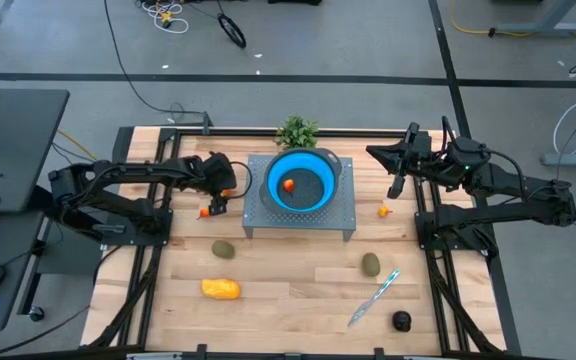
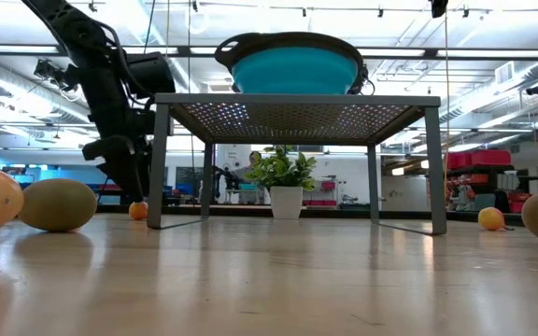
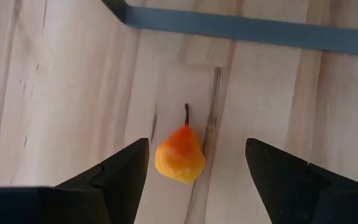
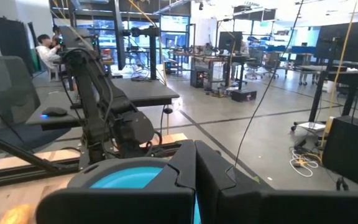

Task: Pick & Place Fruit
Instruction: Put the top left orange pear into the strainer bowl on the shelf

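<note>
No writing is readable. Left gripper (image 3: 194, 171), fingers apart, straddles 1 small orange fruit (image 3: 179, 155) left of centre in the high view; right gripper (image 1: 396, 187), upper right, fingers together.

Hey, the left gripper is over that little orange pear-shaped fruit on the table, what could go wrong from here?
1. The small orange pear-shaped fruit lies nearer one finger of the open left gripper, so closing could nudge it sideways instead of gripping it.
2. It is rounded and tapered, so it may squirt out.
3. The grey perforated metal stand holding the blue bowl is close; a lift could clip its edge.
</note>
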### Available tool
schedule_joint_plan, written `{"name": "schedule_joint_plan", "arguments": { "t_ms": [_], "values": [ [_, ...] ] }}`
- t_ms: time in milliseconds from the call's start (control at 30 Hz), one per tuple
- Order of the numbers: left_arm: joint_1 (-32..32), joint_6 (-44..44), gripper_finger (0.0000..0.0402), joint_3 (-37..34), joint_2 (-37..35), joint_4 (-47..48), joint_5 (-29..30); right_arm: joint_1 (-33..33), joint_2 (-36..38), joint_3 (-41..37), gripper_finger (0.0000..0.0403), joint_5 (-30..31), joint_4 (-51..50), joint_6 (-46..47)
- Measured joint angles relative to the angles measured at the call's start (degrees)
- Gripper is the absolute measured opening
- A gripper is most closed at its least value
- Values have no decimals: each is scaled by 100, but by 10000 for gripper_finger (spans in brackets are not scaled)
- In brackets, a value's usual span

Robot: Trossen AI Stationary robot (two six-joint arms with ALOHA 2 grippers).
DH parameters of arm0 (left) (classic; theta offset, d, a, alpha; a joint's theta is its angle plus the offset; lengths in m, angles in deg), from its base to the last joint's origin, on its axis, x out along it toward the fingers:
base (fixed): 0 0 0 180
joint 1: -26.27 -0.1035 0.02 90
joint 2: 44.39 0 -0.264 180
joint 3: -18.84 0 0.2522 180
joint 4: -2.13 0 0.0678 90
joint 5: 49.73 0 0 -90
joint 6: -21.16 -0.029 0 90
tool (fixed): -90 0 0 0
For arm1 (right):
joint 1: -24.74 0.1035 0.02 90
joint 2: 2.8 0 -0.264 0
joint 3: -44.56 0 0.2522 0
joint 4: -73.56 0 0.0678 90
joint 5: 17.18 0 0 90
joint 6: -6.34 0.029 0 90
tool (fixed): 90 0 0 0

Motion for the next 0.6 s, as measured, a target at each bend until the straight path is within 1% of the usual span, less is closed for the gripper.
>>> {"name": "schedule_joint_plan", "arguments": {
  "t_ms": [167,300,433,600],
  "values": [
    [-13,-10,273,0,-2,-195,-67,0,0,0,0,0,-2,0],
    [-114,-127,273,0,112,-213,-392,1,0,0,0,0,-2,0],
    [-235,-335,273,0,360,-302,-348,2,0,0,0,0,-2,2],
    [-356,-329,273,0,612,-369,-338,0,0,0,0,0,-2,2]
  ]
}}
